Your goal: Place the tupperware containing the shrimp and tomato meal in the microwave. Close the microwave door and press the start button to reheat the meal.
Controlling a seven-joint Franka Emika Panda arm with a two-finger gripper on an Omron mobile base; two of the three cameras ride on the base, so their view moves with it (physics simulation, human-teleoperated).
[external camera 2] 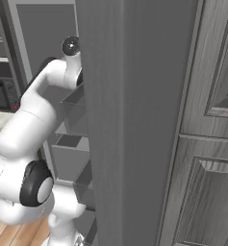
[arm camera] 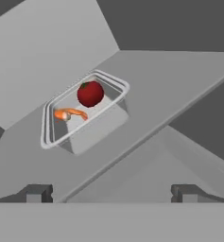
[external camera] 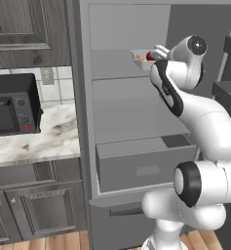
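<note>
Grey fridge interior (external camera: 136,112) stands open w/ flat shelves and a drawer (external camera: 146,168) low down; wood floor (external camera: 63,241) below, dark panelled cabinets (external camera: 29,210) to the left. Marble counter (external camera: 44,139) beside the fridge carries a small black countertop oven (external camera: 12,105) w/ knobs and a red button.

Tupperware (arm camera: 85,113) sits on an upper fridge shelf (arm camera: 179,90), near the shelf's front edge, upright. Inside it: round red tomato (arm camera: 90,93) toward the far end, orange shrimp (arm camera: 70,114) lying just beside it, closer to the left wall of the container. In left base view the tupperware (external camera: 140,59) shows at shelf height w/ the arm's wrist right next to it.

Gripper (arm camera: 112,193) is spread wide, nothing between the fingertips (arm camera: 38,193); the two tips sit far apart at the bottom of hand view, short of the container, not touching it.

Right base view: fridge door (external camera 2: 134,120) edge-on blocks most of the scene; white arm (external camera 2: 33,120) reaches in behind it.
</note>
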